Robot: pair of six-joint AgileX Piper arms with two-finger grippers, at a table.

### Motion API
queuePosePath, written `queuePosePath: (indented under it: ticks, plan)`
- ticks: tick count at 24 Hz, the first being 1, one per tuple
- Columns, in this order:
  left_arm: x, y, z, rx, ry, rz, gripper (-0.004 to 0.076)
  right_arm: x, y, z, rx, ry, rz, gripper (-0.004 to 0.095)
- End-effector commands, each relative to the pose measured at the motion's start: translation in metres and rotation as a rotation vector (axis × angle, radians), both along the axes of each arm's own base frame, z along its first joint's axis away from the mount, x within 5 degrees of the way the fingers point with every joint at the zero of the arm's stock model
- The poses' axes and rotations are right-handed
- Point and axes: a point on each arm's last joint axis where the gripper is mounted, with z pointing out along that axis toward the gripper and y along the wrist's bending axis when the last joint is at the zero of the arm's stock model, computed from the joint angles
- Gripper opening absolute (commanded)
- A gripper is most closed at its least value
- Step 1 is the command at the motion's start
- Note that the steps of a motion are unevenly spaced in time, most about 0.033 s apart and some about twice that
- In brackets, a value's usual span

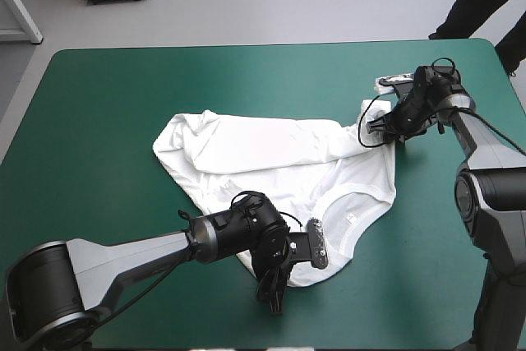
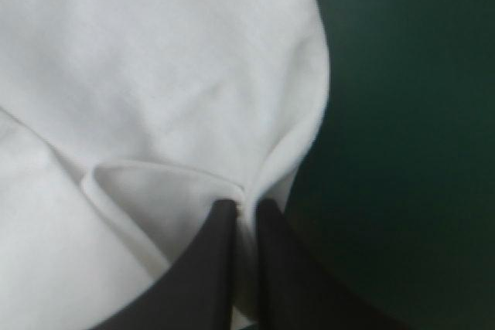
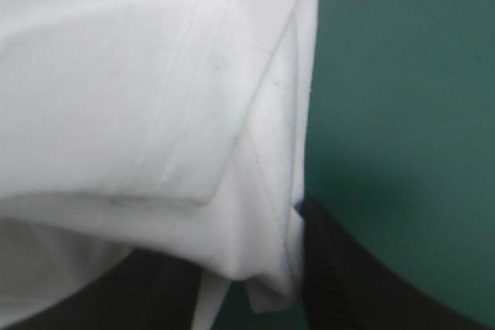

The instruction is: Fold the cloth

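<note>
The white T-shirt (image 1: pixel 279 162) lies partly spread on the teal-green cover, its far-left part folded over and rumpled, its collar (image 1: pixel 349 219) toward the near right. My left gripper (image 1: pixel 278 267) is at the shirt's near edge, beside the collar. In the left wrist view its fingers (image 2: pixel 245 210) are all but shut, pinching a fold of the T-shirt (image 2: pixel 155 75). My right gripper (image 1: pixel 371 133) is at the shirt's far-right corner. In the right wrist view the doubled T-shirt edge (image 3: pixel 139 98) lies between its fingers (image 3: pixel 263 268), covering one of them.
The teal-green cover (image 1: pixel 99 121) shows all around the shirt, widest at the left. The table's near edge runs close behind the left gripper, and its right edge lies just beyond the right arm.
</note>
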Motion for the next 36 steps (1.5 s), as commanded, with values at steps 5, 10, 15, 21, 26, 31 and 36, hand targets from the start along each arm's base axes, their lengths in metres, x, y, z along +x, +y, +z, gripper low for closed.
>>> queuePosePath:
  ticks: [5, 10, 15, 21, 26, 31, 36]
  plan:
    - [-0.014, -0.005, -0.005, -0.008, 0.102, 0.069, -0.0022, -0.001, -0.001, 0.006, 0.016, -0.004, 0.005, -0.0013]
    - [-0.004, 0.015, 0.029, 0.024, -0.042, 0.124, -0.0022, -0.011, -0.001, 0.025, 0.020, 0.008, -0.002, -0.0013]
    - [-0.006, 0.066, 0.141, -0.157, -0.295, 0.306, -0.0022, -0.043, -0.002, 0.105, 0.031, -0.151, -0.009, -0.0013]
    - [-0.042, 0.165, 0.315, -0.654, -0.685, 0.478, -0.0022, -0.165, -0.010, 0.261, 0.041, -0.616, -0.038, -0.0013]
    - [-0.073, 0.241, 0.414, -0.945, -1.017, 0.507, -0.0022, -0.317, -0.017, 0.386, 0.107, -1.290, -0.073, -0.0013]
    - [-0.083, 0.270, 0.449, -1.045, -1.229, 0.523, -0.0022, -0.413, -0.021, 0.434, 0.148, -1.706, -0.071, -0.0013]
    - [-0.090, 0.278, 0.463, -1.145, -1.326, 0.499, -0.0022, -0.446, -0.022, 0.450, 0.162, -1.817, -0.066, -0.0013]
